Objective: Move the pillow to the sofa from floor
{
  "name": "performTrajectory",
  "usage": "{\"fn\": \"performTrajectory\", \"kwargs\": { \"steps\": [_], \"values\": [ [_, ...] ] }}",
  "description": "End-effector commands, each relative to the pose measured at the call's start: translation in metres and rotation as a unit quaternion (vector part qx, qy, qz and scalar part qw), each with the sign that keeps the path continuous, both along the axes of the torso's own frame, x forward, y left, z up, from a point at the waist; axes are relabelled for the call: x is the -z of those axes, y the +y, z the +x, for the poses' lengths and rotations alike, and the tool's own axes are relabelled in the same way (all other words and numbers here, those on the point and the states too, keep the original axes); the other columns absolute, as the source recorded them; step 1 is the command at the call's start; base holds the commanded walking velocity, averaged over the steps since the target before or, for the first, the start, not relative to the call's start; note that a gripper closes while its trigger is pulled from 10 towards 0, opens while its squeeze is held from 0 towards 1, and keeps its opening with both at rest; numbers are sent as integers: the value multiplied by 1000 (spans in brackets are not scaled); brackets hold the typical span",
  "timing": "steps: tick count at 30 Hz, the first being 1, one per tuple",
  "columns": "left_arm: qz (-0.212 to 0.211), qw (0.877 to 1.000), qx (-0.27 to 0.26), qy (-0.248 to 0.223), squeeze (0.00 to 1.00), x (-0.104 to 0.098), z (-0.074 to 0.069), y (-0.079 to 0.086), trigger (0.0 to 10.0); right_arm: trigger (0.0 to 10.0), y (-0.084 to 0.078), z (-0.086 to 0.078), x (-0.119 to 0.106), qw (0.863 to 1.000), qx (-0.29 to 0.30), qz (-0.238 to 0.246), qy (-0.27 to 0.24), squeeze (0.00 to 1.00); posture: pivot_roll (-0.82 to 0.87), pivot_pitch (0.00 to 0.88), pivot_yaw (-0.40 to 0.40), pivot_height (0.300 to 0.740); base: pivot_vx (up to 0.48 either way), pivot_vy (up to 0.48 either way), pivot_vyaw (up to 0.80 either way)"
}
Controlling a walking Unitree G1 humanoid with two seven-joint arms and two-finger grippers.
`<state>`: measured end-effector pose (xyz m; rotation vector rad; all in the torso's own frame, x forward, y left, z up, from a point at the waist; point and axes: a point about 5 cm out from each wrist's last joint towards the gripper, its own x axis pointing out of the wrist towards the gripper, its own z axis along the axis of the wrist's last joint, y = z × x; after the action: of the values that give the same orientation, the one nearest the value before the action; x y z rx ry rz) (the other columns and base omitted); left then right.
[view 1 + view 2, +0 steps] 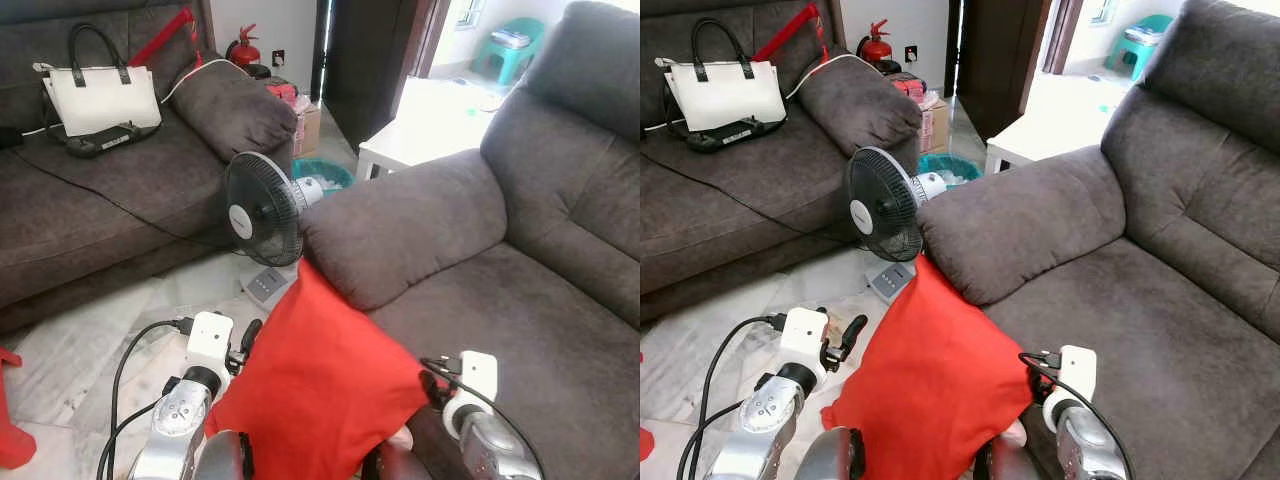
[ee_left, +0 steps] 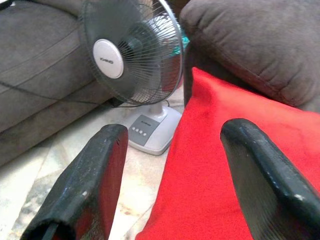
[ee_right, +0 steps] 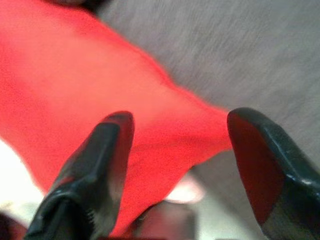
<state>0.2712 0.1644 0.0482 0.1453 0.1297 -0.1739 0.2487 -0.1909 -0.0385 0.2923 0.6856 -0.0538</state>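
Both pincers, left gripper (image 2: 172, 175) and right gripper (image 3: 180, 165), stand spread wide, flanking the red pillow (image 1: 320, 385) propped against the grey sofa (image 1: 480, 290). Its lower edge is cut off. Ahead stand a table fan (image 1: 262, 210) and marble floor (image 1: 90, 340).

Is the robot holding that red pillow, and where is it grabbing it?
Not yet: the red pillow sits between both grippers, left gripper at its left edge, right gripper at its right corner. Both have fingers open, not yet pinching.
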Motion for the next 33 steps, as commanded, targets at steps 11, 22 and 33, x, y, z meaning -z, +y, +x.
{"fn": "performTrajectory", "kwargs": {
  "steps": [11, 22, 33],
  "values": [
    [-39, 996, -27, -77, 0, -29, 17, -16, 10000, 10000, 16, 23, -10, 995, 49, 85, 5, 0, 146, 17, -140, 615, 0, 0, 0],
    [59, 994, 20, -84, 0, -14, 19, -28, 10000, 10000, 0, 21, -14, 996, 49, 60, -54, 0, 174, 34, -145, 615, 0, 0, 0],
    [43, 986, -159, -10, 0, 26, -23, 42, 10000, 10000, 4, 17, -7, 998, 41, 40, -10, 0, 192, 63, -151, 615, 0, 0, 0]
  ]
}}
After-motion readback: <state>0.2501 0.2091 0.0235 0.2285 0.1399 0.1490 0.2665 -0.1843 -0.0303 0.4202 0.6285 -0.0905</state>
